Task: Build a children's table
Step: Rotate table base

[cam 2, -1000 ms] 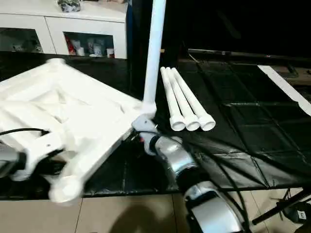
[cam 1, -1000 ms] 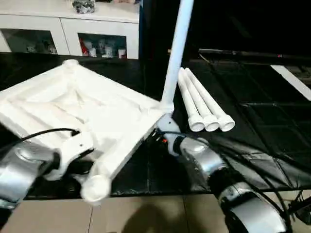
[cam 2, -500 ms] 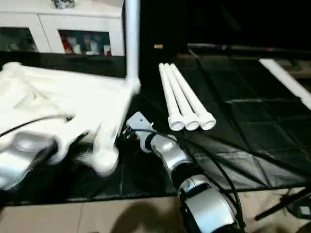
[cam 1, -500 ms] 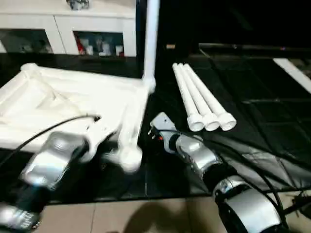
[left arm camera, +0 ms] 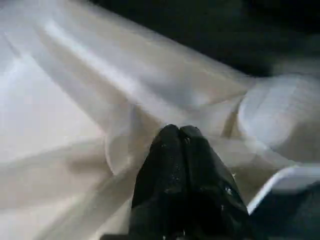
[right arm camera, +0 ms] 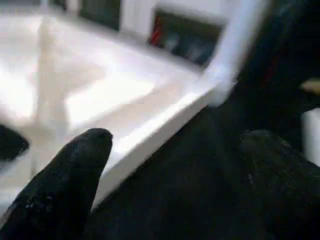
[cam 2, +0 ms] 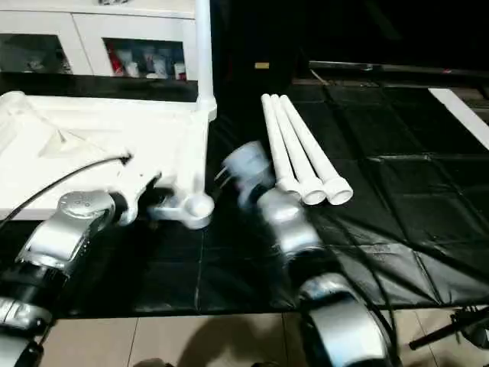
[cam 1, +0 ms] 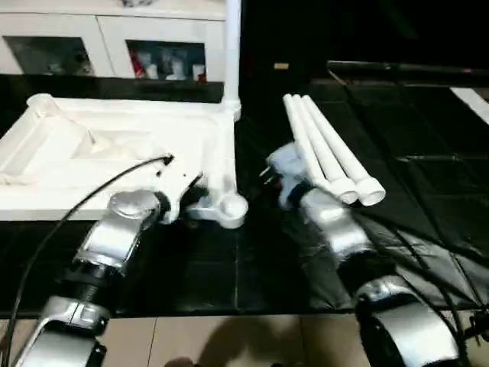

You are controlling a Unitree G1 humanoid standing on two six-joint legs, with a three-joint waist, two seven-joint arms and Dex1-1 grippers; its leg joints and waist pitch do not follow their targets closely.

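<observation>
While the white plastic rectangular tabletop [cam 1: 114, 153] lies upside down and flat on the black tiled surface [cam 1: 428, 191], with its ribbed underside facing up, my left gripper [left arm camera: 178, 131] has its two black fingers pressed together. Their tips rest against the white ribs close to the round corner socket [cam 1: 229, 210] nearest to me, and nothing is pinched between them. One long white tubular leg [cam 1: 232, 53] stands upright in the far corner socket on my right side and rises out of the picture. Three more white tubular legs [cam 1: 328, 157] lie side by side on the black surface, to the right of the tabletop, touching each other, with their flared ends towards me. My right gripper [right arm camera: 175, 145] is spread wide and holds nothing; it hangs between the tabletop's right edge and the three lying legs. Behind the tabletop stands a white cabinet with glass doors [cam 1: 164, 53].
</observation>
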